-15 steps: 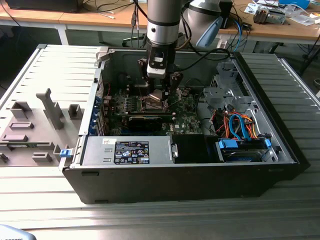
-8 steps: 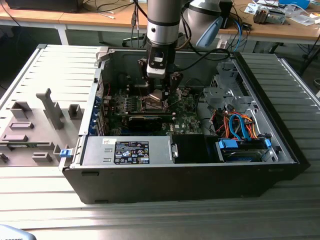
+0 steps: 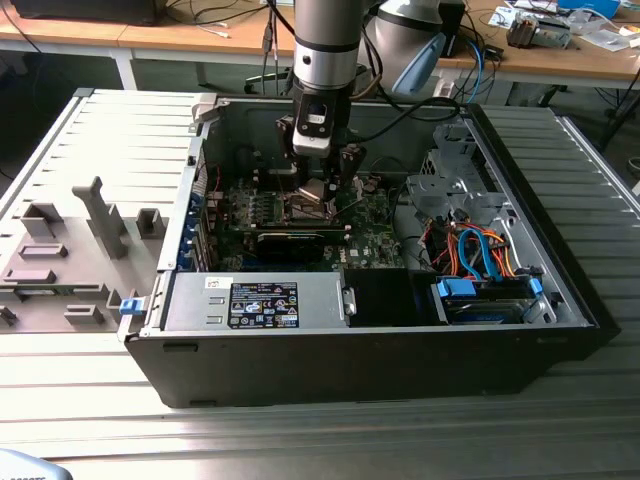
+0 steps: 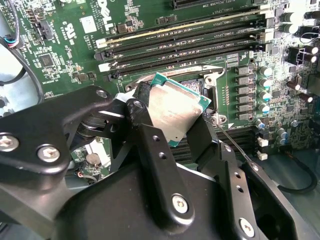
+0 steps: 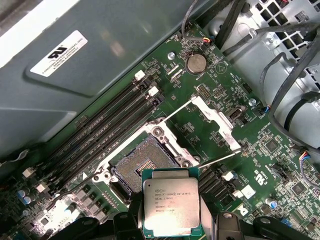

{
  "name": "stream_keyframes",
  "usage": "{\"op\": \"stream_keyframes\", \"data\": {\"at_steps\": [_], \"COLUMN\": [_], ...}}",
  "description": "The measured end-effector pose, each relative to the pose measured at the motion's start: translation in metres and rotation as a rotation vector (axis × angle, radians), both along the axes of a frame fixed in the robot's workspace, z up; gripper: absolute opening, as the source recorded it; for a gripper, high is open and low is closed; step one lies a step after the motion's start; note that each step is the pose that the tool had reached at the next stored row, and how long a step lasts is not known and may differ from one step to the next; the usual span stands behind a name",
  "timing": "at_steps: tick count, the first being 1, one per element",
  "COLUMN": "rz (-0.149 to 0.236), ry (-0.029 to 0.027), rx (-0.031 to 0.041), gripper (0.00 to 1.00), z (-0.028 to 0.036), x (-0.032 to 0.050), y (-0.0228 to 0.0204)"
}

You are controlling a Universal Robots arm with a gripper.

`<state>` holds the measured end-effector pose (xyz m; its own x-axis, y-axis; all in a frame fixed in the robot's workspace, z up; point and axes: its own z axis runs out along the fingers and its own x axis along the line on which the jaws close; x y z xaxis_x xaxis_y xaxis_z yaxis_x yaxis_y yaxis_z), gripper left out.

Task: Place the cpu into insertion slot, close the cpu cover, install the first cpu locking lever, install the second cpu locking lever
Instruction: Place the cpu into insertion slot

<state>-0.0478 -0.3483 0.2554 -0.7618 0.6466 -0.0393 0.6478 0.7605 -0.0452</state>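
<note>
Exterior view, arm point(image 3: 326, 50) hanging straight down at upper centre into an open computer case point(image 3: 565, 295), gripper point(image 3: 318, 190) over the board point(image 3: 378, 215), second wrist view, fingers point(image 4: 139, 117) clamped on the cpu point(image 4: 176, 111), first wrist view, cpu point(image 5: 171, 207) printed side up, close to the bare insertion slot point(image 5: 141, 167), cpu cover point(image 5: 216, 120) open, white sticker point(image 5: 58, 52) on the case wall.

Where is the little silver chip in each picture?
Exterior view: the cpu is the pale square under the gripper, above the green motherboard.
Second wrist view: the cpu sits tilted between the black fingers, over the motherboard.
First wrist view: the cpu is held beside the open insertion slot on the motherboard.
Shared landmark: the green motherboard.
</note>
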Motion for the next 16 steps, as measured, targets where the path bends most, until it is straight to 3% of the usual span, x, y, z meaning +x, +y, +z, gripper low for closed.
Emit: {"op": "stream_keyframes", "data": {"at_steps": [16], "rz": [-0.018], "ry": [0.0], "rx": [0.0], "gripper": [0.55], "z": [0.0], "x": [0.0], "y": [0.0]}}
